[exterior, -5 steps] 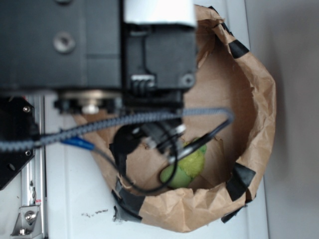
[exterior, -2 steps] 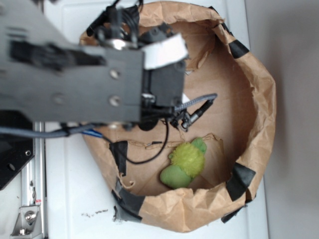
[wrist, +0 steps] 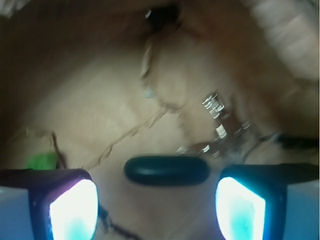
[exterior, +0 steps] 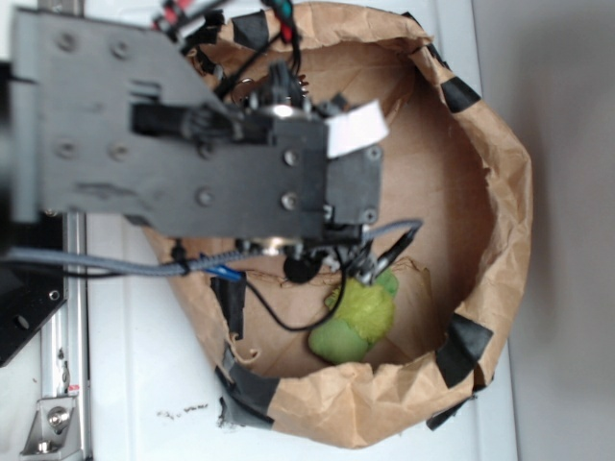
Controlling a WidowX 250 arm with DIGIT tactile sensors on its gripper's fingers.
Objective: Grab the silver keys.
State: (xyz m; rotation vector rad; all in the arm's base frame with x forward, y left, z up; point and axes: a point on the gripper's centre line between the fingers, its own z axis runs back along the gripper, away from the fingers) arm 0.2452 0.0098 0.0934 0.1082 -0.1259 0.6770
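The silver keys (wrist: pixel 220 127) lie on the paper bag's (exterior: pixel 500 192) floor, just past the dark capsule (wrist: pixel 166 170) (right of middle). They look hard, shiny, slippery and loose, so pinch the thick bunch. The end effector (wrist: pixel 157 200) is open. Since before, the arm has moved lower.

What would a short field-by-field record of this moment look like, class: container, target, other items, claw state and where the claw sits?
container: brown paper bag, rim taped with black
target: silver keys, lying on the bag floor, blurred
other items: dark teal capsule; fuzzy yellow-green toy
claw: open, holding nothing
claw position: capsule lies between the fingers in the wrist view; keys lie beyond, toward the right
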